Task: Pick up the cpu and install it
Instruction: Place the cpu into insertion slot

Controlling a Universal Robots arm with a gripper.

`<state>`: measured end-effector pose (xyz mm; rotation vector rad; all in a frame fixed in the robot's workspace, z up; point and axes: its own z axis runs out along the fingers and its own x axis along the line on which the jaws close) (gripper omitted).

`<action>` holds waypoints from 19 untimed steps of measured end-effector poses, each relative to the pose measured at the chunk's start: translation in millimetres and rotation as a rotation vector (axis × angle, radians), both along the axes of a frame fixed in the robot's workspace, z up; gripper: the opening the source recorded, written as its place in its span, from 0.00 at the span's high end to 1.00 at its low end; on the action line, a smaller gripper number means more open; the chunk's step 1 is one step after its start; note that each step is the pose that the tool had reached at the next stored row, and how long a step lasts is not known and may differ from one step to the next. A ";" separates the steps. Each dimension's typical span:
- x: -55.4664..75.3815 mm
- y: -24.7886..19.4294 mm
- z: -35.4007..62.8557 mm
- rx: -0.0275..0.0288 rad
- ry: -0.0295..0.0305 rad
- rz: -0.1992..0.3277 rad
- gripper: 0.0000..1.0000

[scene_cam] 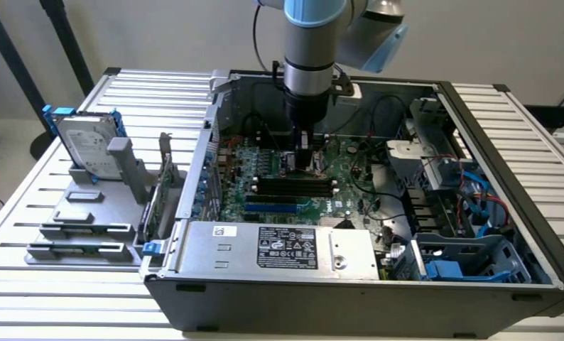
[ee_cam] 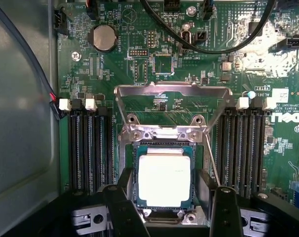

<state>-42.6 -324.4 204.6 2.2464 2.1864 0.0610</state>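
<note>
while the arm (scene_cam: 307, 64) reaches down into the computer case (scene_cam: 358, 302), the fingers (ee_cam: 121, 210) stand wide, one each side of the cpu (ee_cam: 164, 180), not gripping it. the cpu lies in its socket on the motherboard (ee_cam: 90, 59), load plate (ee_cam: 171, 90) raised. in the exterior view a hard drive (scene_cam: 85, 145) stands at the case's nine o'clock.

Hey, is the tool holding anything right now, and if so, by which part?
Nothing is held. The tool is open, its fingers apart on either side of the cpu, which lies in the socket.
</note>
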 end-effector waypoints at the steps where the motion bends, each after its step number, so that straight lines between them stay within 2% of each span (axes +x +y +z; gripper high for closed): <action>1: -0.3 0.0 2.2 0.0002 -0.0002 0.000 0.38; 5: -4.0 0.0 12.2 0.0016 0.0000 -0.001 0.38; 10: -18.1 -0.1 19.8 0.0082 -0.0002 -0.001 0.40; 13: -30.3 -0.2 21.6 0.0117 -0.0001 -0.001 0.58; 14: -34.6 -0.3 21.9 0.0128 -0.0001 -0.001 0.58; 16: -42.5 -0.4 22.6 0.0144 -0.0001 -0.001 0.70; 17: -46.0 -0.4 23.0 0.0151 0.0002 -0.001 0.70; 19: -49.3 -0.4 25.6 0.0152 0.0004 -0.001 0.82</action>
